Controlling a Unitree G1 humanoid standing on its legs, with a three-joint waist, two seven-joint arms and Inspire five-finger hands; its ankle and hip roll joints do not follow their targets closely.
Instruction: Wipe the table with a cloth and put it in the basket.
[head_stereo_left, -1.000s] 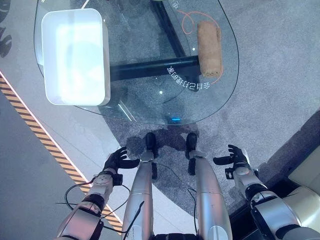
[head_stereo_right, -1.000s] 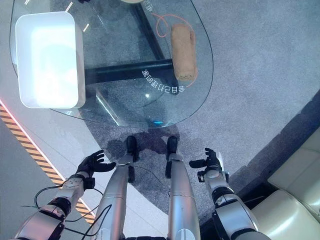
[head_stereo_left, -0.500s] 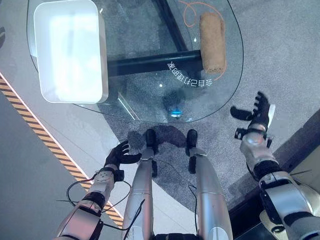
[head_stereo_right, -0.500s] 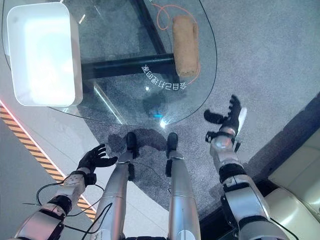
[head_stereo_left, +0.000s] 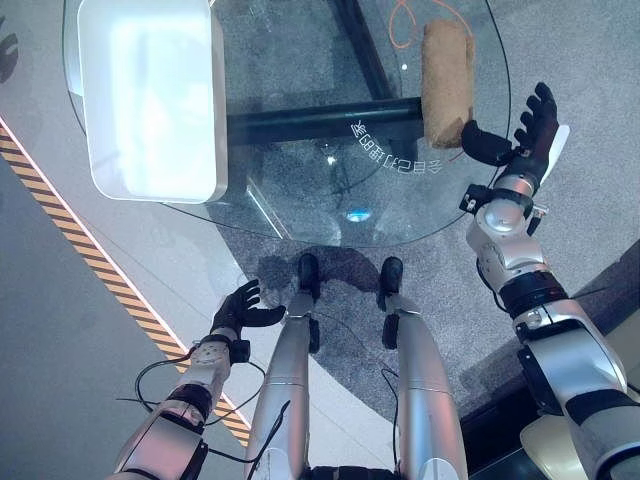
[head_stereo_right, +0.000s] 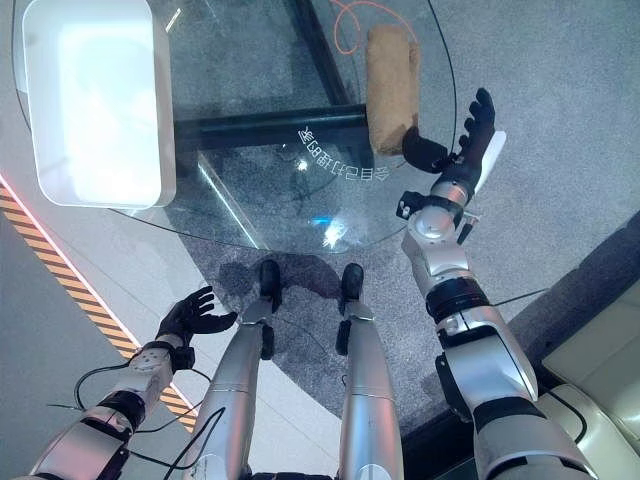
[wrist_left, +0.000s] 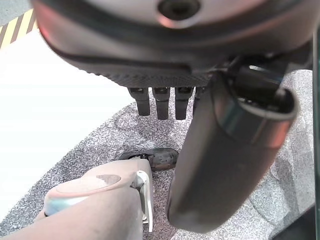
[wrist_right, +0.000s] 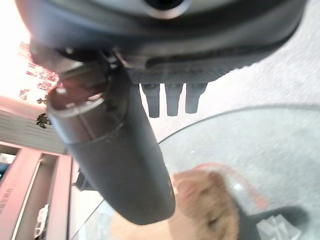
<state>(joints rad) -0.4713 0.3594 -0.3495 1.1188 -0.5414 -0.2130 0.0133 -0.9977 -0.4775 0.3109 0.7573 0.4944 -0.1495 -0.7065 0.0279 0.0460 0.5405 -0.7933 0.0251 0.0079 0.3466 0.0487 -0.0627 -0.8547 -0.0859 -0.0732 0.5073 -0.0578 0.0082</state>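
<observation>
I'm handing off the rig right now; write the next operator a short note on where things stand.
Right robot hand: open, raised beside the cloth's near end, thumb toward it, not gripping.
Left robot hand: open, idle, beside the left leg.
Cloth: rolled, on the glass table near its right edge.
Basket: white, on the table's left side.
Done: nothing yet.
Left: grasp cloth, wipe table, drop cloth in basket.

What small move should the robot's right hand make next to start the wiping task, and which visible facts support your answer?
Probably the right hand should ease a little further left and down onto the rolled brown cloth. The hand is open, its thumb close beside the cloth's near end, nothing grasped yet. The cloth lies on the glass table, far from the white basket. The left hand hangs open, beside the left leg.
</observation>
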